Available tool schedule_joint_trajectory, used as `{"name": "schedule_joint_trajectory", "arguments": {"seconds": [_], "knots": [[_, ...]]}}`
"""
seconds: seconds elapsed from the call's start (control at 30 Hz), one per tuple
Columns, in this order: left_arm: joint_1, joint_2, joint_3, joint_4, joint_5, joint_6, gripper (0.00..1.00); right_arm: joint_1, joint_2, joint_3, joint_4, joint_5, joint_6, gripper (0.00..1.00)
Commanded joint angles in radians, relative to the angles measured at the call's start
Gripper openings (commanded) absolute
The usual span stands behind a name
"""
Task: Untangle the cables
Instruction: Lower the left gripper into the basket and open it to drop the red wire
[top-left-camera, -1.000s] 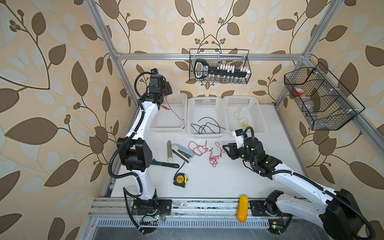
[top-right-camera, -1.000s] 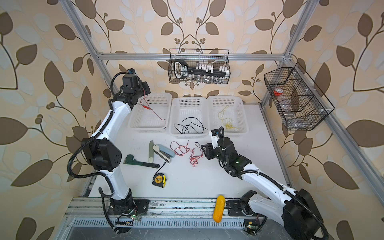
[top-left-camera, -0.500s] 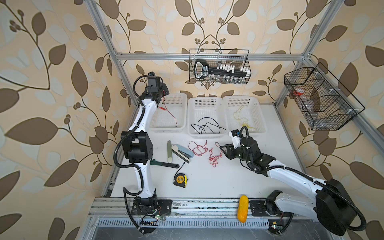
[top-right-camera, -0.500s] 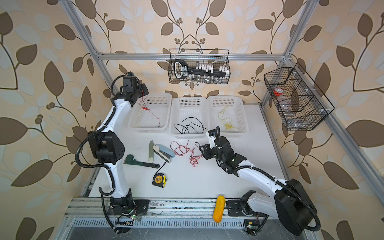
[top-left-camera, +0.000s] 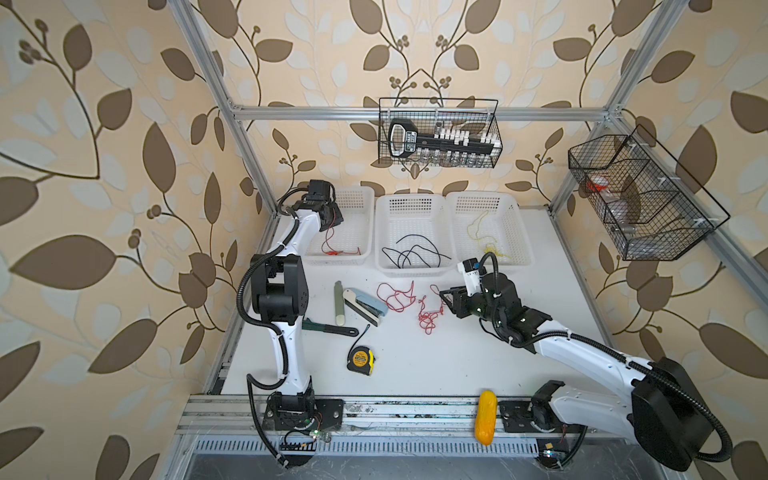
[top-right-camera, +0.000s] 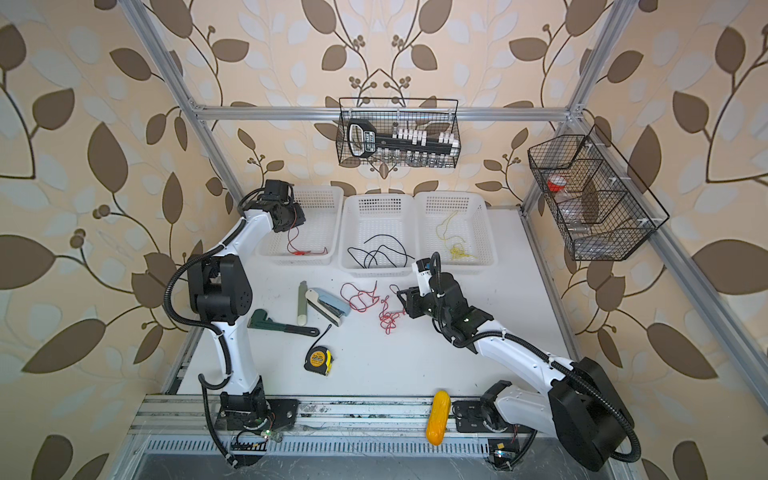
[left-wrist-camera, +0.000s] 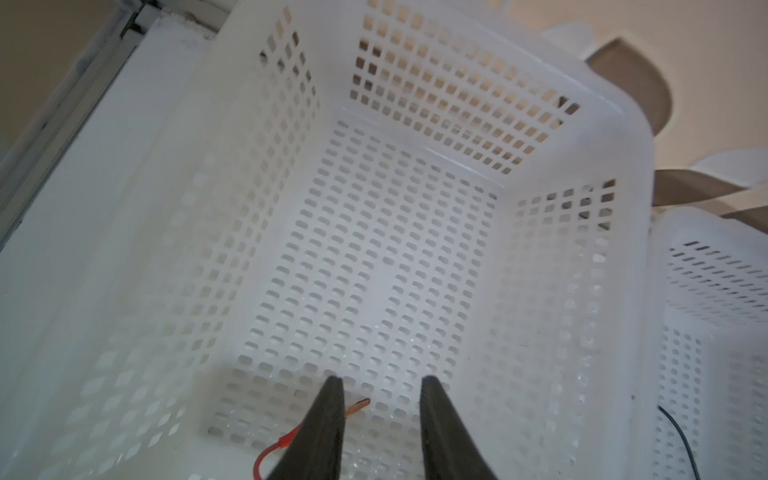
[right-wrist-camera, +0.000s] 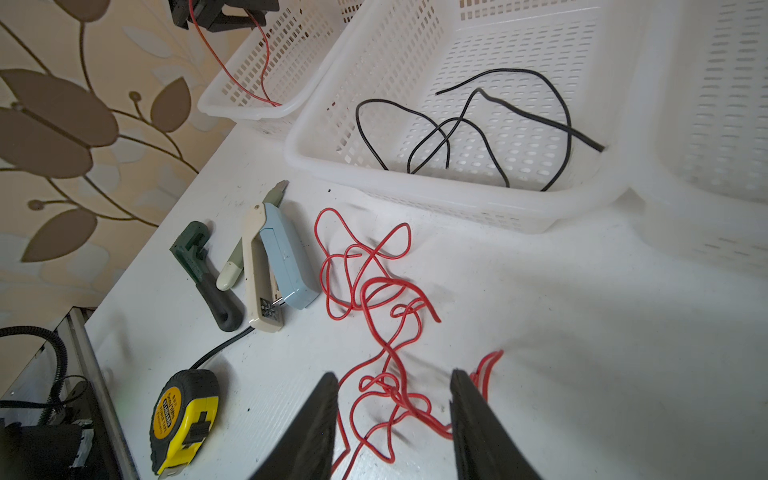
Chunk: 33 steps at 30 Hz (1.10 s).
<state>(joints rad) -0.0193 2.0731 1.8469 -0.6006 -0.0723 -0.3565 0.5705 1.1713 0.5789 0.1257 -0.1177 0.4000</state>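
Right wrist view: right gripper (right-wrist-camera: 392, 374) released, jaws apart astride a tangle of thin red cables (right-wrist-camera: 374, 291) lying loose on the white tabletop (right-wrist-camera: 582, 332).
Nearby: yellow-and-black tape measure (right-wrist-camera: 183, 415), apart from the tangle.
Middle white perforated plastic basket (right-wrist-camera: 332, 166): looped thin black cable (right-wrist-camera: 478, 124) inside.
Rightmost white basket (top-right-camera: 490, 232): thin yellow cable (top-right-camera: 457, 250) inside.
Leftmost white basket (left-wrist-camera: 602, 137), farthest: left gripper (left-wrist-camera: 381, 378) above it, jaws apart; red clip-ended cable (left-wrist-camera: 284, 441) beside one finger, trailing to the basket floor; contact unclear.

Mostly plastic.
Glossy perforated plastic on the basket (left-wrist-camera: 623, 137); red cables (right-wrist-camera: 365, 303) smooth, shiny; table (right-wrist-camera: 582, 332) was matt, scuffed.
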Motion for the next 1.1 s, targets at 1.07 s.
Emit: {"name": "schedule_joint_trajectory", "arguments": {"seconds": [1.07], "knots": [[-0.166,0.001,0.088,-0.206,-0.768,0.426,0.84,0.024,-0.044,-0.043,0.031,-0.037,0.014,0.45]]}}
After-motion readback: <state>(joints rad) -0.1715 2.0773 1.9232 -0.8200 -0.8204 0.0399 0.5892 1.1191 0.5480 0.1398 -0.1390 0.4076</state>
